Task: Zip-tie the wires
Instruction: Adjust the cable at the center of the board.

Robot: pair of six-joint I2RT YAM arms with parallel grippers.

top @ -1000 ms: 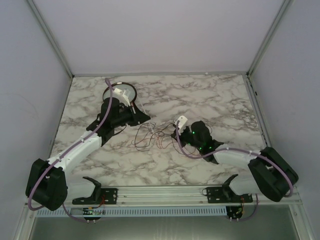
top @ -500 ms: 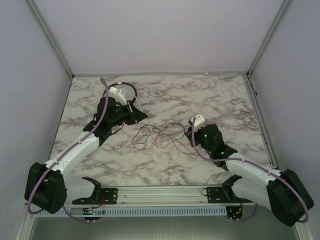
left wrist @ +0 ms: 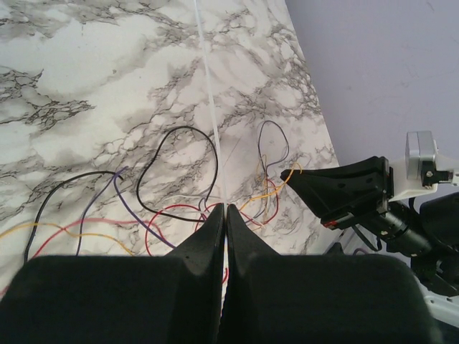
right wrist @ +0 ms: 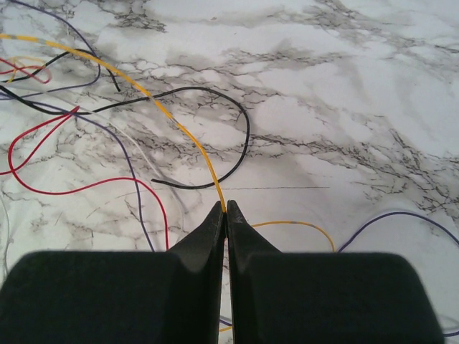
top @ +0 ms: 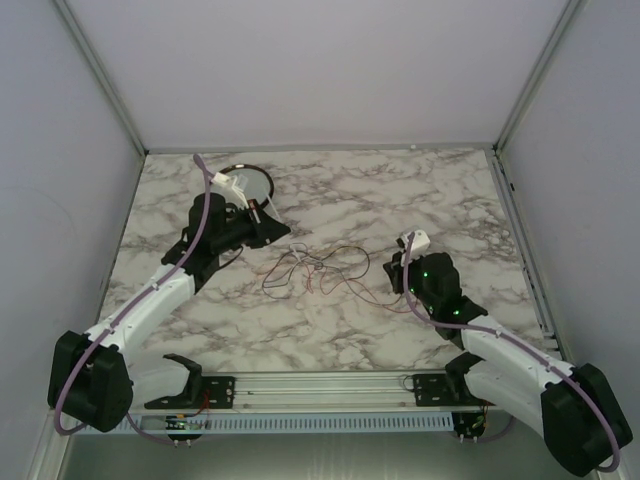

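Lying mid-bench (top: pixel 450 200), the wires (top: pixel 315 268) sit between left tool (top: pixel 288 236) and right tool (top: pixel 393 262), with the dish (top: pixel 240 164) behind the left arm.

Left wrist: left tool (left wrist: pixel 224 210) is clenched on a white strip (left wrist: pixel 209 107); wires loop just ahead, and the bench edge runs along the right.

Right wrist: right tool (right wrist: pixel 224 209) is clenched on the orange wire (right wrist: pixel 179 127); the tangle lies left, bare marble right.

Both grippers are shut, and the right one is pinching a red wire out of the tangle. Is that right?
Not quite. The right wrist view shows the right gripper shut on a yellow wire, not a red one. The left gripper is shut too, on a thin white strip.
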